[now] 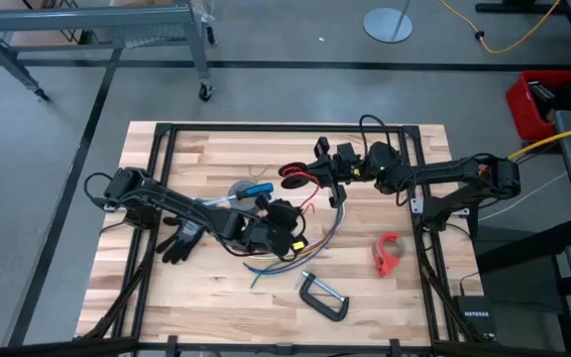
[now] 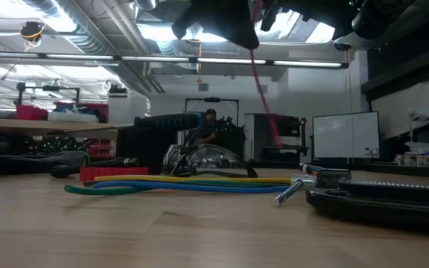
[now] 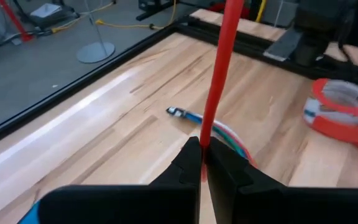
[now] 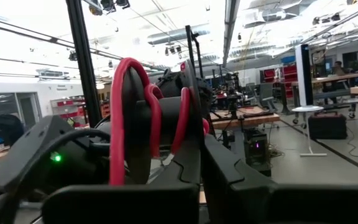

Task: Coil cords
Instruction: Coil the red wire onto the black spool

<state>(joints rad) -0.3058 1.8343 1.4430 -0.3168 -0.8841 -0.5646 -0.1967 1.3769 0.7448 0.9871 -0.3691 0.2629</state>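
A red cord runs between my two grippers above the table's middle. Its coiled end (image 1: 292, 175) is on a black spool at my right gripper (image 1: 323, 171), which is shut on the spool. My left gripper (image 1: 287, 224) is shut on the cord's straight run (image 3: 219, 74), which also shows slanting in the low view (image 2: 263, 82). The bundle of yellow, blue and green strands (image 2: 185, 182) lies flat on the table under the left gripper, and it also shows in the high view (image 1: 310, 243). I cannot make out a thin black wire. My left gripper pinches the red cord (image 3: 204, 144) between its two fingertips, a single strand. The cord leaves the fingers in a straight line toward the right gripper, clear of the table. My right gripper holds the black spool that the cord is wound on, with red loops (image 4: 126, 93) standing over its fingers. The exact place of contact is hidden by the gripper itself. The coil is lifted clear of the table.
A red tape dispenser (image 1: 389, 253) and a metal C-clamp (image 1: 323, 296) lie at the near right. A black glove (image 1: 181, 241) lies by the left arm. A grey tape roll (image 1: 238, 190) and a blue-handled tool (image 1: 257, 187) lie behind the left gripper.
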